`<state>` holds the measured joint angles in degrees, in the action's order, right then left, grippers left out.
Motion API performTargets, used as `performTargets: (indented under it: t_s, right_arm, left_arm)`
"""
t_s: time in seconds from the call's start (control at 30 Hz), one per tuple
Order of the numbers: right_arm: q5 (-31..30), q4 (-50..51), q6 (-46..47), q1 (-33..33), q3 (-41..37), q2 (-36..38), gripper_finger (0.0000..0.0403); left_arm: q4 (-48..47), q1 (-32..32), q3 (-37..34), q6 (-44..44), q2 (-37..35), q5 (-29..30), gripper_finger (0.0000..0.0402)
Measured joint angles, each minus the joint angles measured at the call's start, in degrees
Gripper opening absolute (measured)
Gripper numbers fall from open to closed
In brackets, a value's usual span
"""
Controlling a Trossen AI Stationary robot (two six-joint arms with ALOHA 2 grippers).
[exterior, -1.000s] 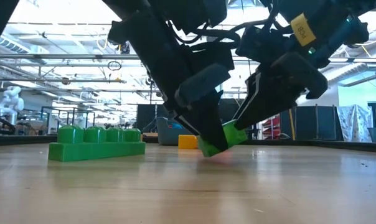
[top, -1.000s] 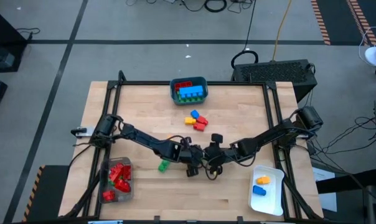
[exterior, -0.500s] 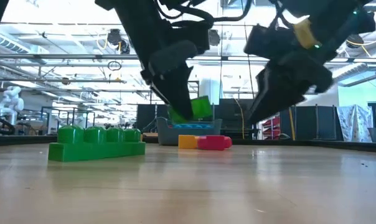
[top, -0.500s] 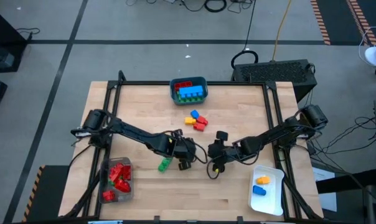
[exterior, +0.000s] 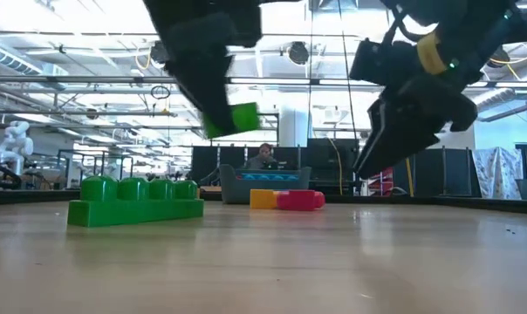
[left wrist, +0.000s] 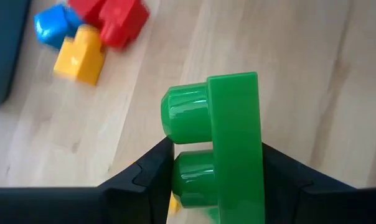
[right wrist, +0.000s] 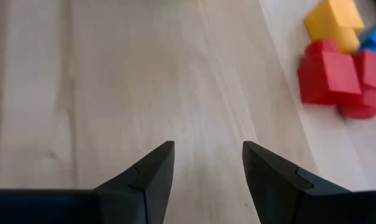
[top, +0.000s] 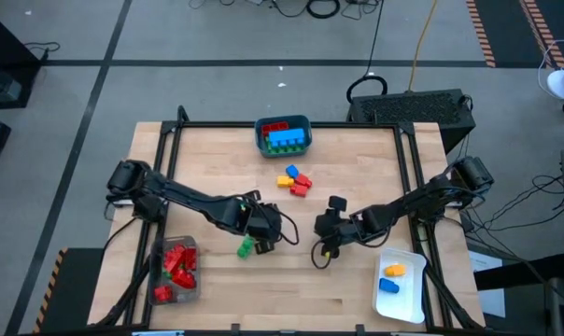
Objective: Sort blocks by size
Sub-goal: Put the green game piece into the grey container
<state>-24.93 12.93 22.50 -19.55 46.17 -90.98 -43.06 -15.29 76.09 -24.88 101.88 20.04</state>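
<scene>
I've got a small green block point(left wrist: 228, 146) clamped in my left gripper point(top: 266, 227), lifted clear of the table point(top: 357, 159), just above the long green block point(exterior: 134, 201) lying flat. My right gripper point(top: 326, 245) hovers beside it, fingers apart, nothing between them. Loose red, yellow and blue blocks point(top: 295, 179) sit beyond, toward the teal bin point(top: 284, 136).

A: Left gripper point(left wrist: 216, 180)?
B: Clamped on a small green block point(left wrist: 228, 146), lifted clear of the table point(top: 357, 168).
A: Right gripper point(right wrist: 206, 163)?
B: Jaws apart, empty, hovering right of that block.
</scene>
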Motion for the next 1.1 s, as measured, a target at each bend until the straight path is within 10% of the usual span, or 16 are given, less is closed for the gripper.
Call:
performTargets:
  t_s: [1.1]
  right_arm:
    - [-0.2, -14.0, 0.5, 0.8, -0.1, -8.8, 0.0179]
  left_arm:
    - [-26.2, -23.2, -3.4, -37.2, -12.1, 0.9, 0.0175]
